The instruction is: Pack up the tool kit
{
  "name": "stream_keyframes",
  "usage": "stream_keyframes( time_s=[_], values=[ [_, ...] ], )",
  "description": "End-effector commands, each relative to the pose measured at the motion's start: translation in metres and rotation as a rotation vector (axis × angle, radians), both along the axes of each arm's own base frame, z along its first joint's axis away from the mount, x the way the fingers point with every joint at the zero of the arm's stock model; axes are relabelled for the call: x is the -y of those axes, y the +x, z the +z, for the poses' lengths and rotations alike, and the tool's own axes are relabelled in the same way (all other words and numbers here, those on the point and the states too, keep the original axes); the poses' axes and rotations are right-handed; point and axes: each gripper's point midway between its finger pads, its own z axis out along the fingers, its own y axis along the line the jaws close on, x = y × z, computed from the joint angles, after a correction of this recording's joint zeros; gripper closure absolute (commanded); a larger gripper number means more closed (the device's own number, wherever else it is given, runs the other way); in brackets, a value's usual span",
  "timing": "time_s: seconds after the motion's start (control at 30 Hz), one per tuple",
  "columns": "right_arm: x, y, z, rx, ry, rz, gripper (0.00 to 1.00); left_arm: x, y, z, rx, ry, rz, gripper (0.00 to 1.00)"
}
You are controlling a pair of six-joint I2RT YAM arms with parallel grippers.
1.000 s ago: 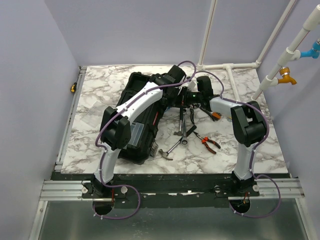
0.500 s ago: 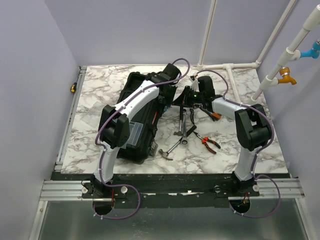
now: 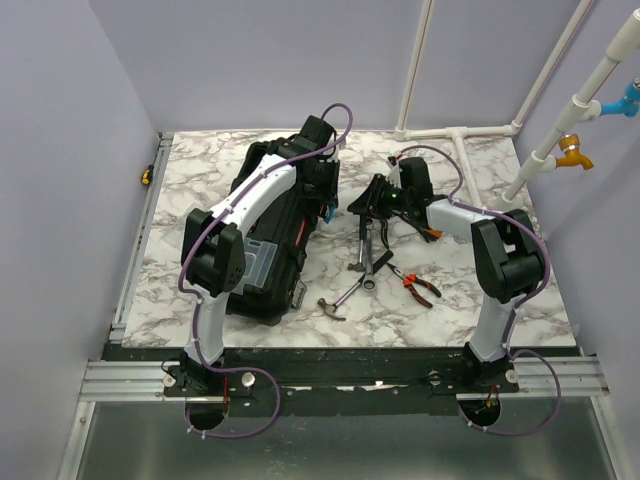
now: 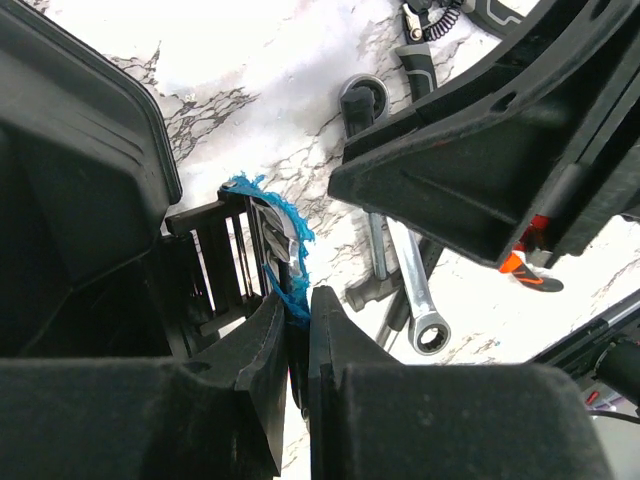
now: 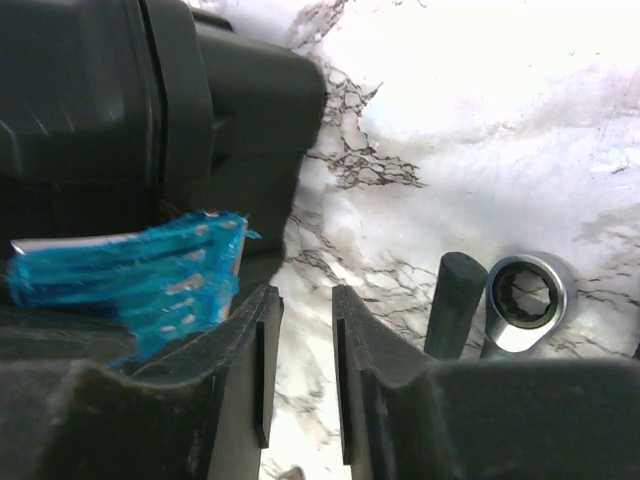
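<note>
We find the toolbox (image 3: 270, 240) on the left of the table (image 3: 480, 310), loose tools to its right.
Just right of its near corner lies the hammer (image 3: 338, 299), with the wrenches (image 3: 368, 255) behind it and the pliers (image 3: 419, 288) further right. At the box's far right edge the left gripper (image 3: 326, 190) pinches a wrapped packet (image 4: 272, 215), with the right gripper (image 3: 368, 205) just beside it.

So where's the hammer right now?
In the top view, the hammer lies by the near right corner of the black toolbox, left of the orange-handled pliers.
</note>
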Motion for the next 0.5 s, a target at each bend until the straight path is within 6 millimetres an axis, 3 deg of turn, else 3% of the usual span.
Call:
stream_keyframes(
  time_s=[0.0, 0.07, 0.47],
  values=[
    [-0.012, -0.008, -0.006, -0.011, 0.078, 0.029, 0.55, -0.002, -0.008, 0.03, 0.026, -0.052, -0.042, 1.0],
    [-0.019, -0.013, -0.005, -0.01, 0.123, 0.04, 0.46, -0.003, -0.008, 0.034, 0.031, -0.049, -0.038, 1.0],
    [-0.044, -0.033, 0.027, 0.111, 0.424, 0.109, 0.25, -0.009, -0.007, 0.047, 0.059, -0.032, -0.03, 1.0]
  ],
)
